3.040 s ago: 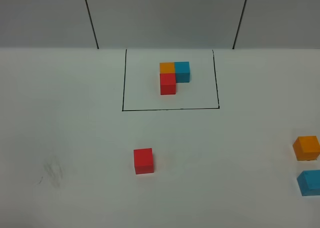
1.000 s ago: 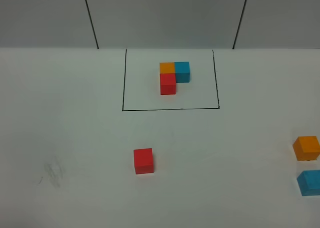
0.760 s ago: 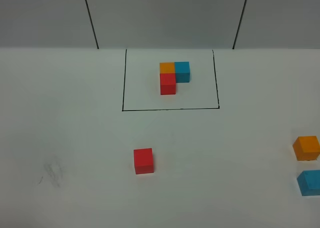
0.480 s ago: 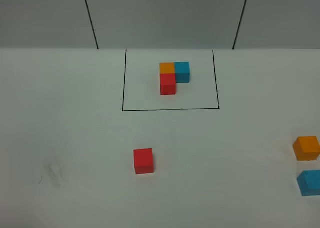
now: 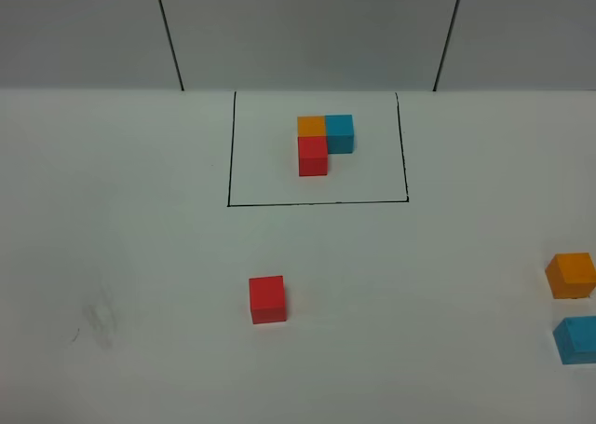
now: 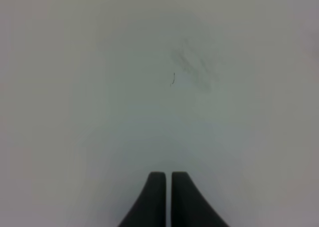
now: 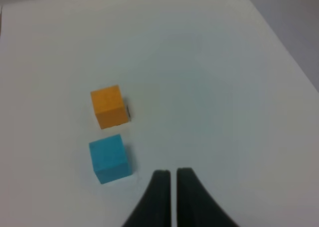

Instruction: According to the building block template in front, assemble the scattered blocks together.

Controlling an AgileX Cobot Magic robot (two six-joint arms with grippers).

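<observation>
Item one on my screen: building block template [image 5: 315,150], three matte cubes pressed together in an L, orange at the far left, blue touching its right side, red touching its near side, framed by a thin black-lined rectangle at the far middle. Item two: red cube [image 5: 267,299], loose, sitting flat, alone nearer than the rectangle and well apart from it. Item three: orange cube [image 5: 571,275], at the right edge of my high view. Item four: light blue cube [image 5: 577,340], just nearer than the orange, close but apart, partly cut off by the view's edge
</observation>
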